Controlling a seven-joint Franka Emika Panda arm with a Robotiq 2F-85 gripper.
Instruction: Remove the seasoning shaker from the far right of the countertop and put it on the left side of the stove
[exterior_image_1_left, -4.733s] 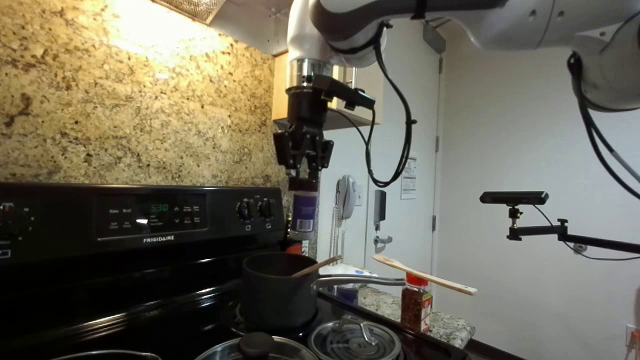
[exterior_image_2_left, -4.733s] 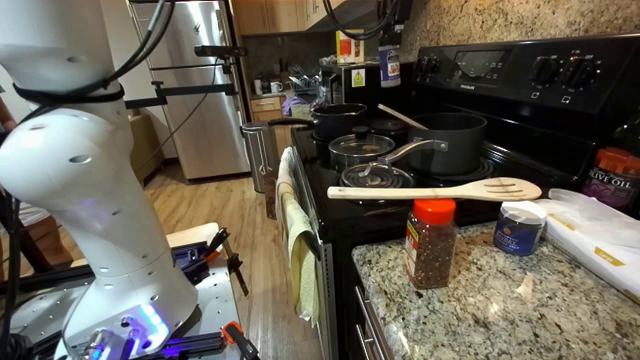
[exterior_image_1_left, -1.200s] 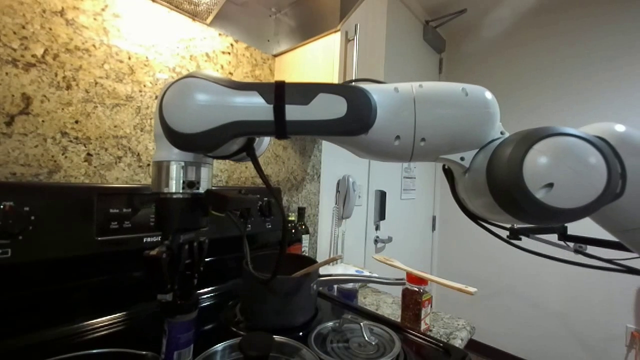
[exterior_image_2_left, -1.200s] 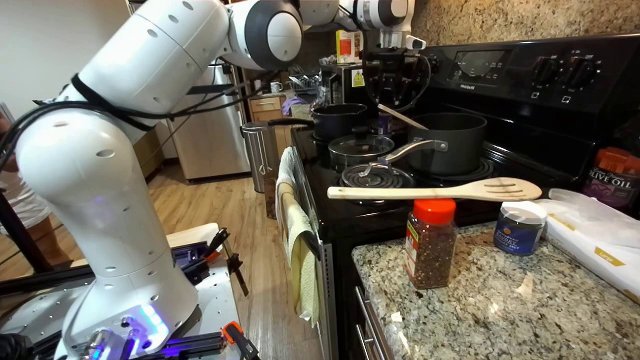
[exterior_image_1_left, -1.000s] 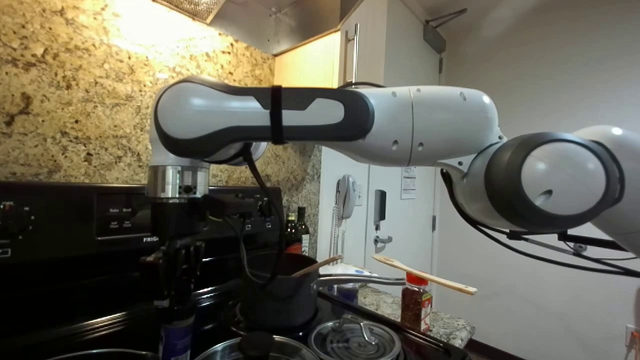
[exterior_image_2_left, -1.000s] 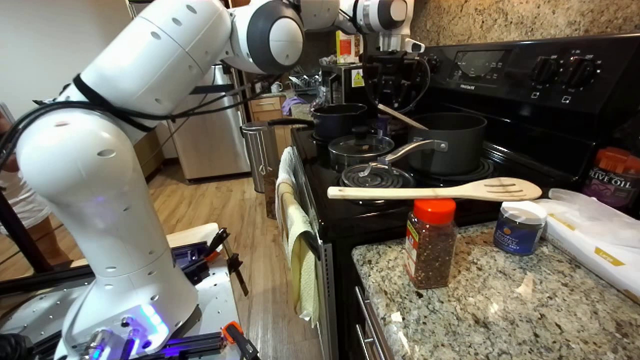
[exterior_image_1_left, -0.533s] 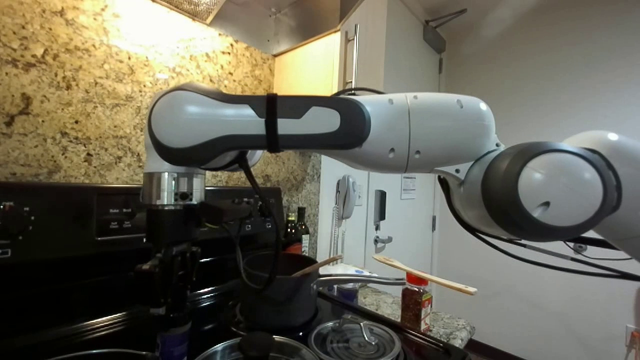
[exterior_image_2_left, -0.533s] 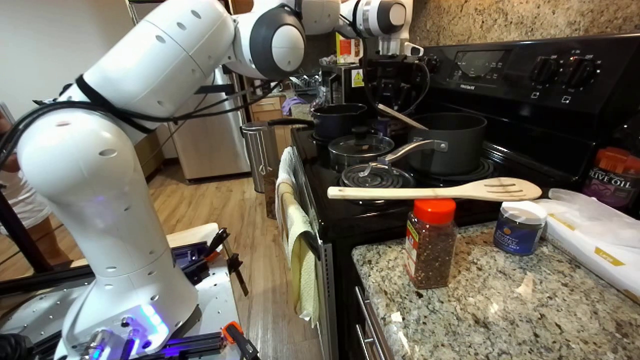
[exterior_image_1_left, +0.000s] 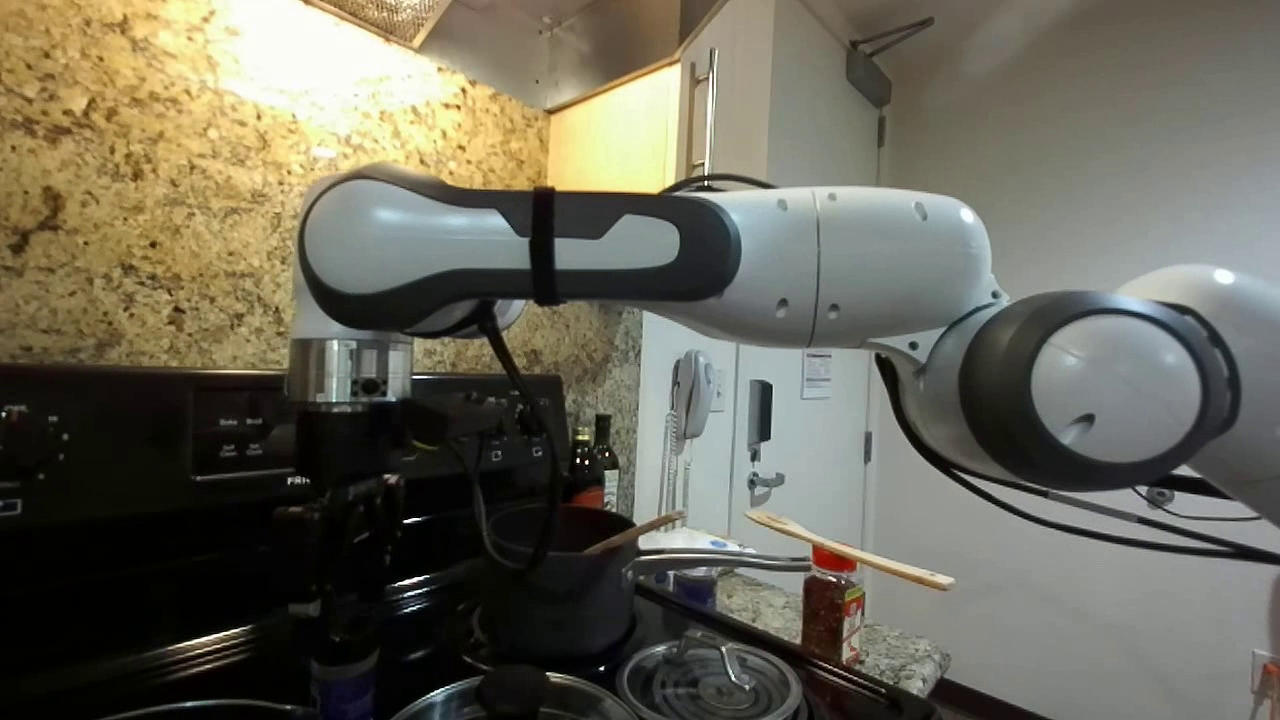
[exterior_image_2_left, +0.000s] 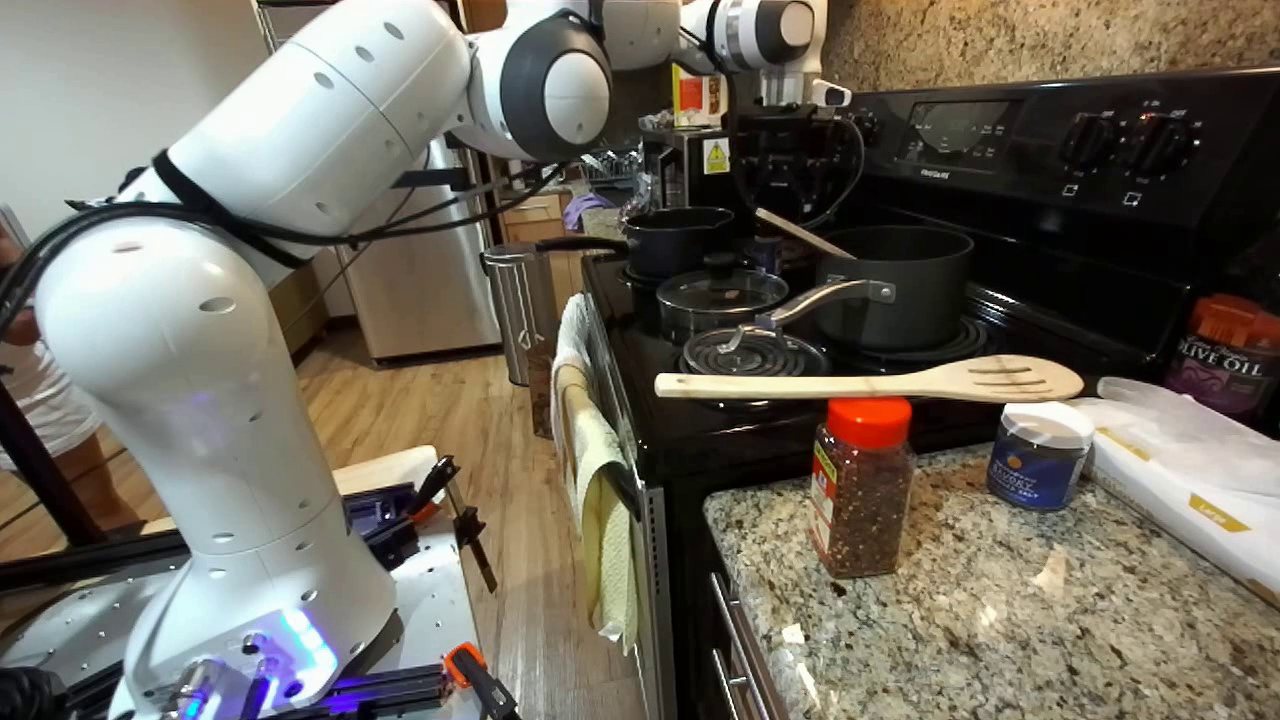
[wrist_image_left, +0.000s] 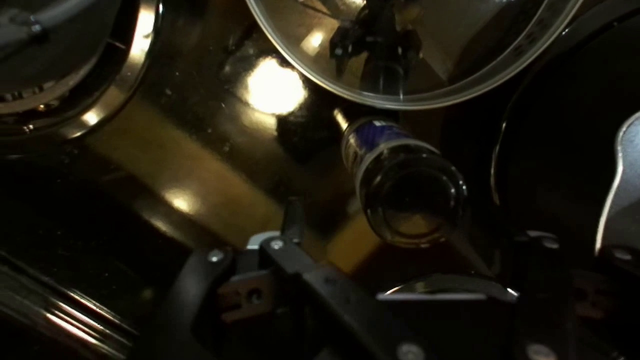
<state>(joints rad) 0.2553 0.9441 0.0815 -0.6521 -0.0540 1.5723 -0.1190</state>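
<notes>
The seasoning shaker (wrist_image_left: 410, 195), with a purple label and dark round cap, stands upright between the spread fingers of my gripper (wrist_image_left: 417, 232) in the wrist view. A gap shows beside the cap, so the jaws are open around it. In an exterior view the shaker (exterior_image_1_left: 345, 688) is left of the black pot, under my gripper (exterior_image_1_left: 340, 600), its bottom cut off by the frame edge. Pans partly hide the shaker (exterior_image_2_left: 768, 252) in an exterior view. The stove (exterior_image_2_left: 1000, 190) is black, with knobs on its back panel.
Close by the shaker are a glass lid (wrist_image_left: 400, 102) and a black pan (wrist_image_left: 545, 125). The black pot (exterior_image_2_left: 900, 300) holds a wooden spoon. On the granite counter stand a red-capped bottle (exterior_image_2_left: 862, 500) under a wooden spatula (exterior_image_2_left: 800, 386), a blue jar (exterior_image_2_left: 1035, 465) and a white box (exterior_image_2_left: 1160, 490).
The arm has moved from above the pot leftward and down, lowering the shaker to the cooktop. In the last half second the fingers have parted and the shaker has hardly moved.
</notes>
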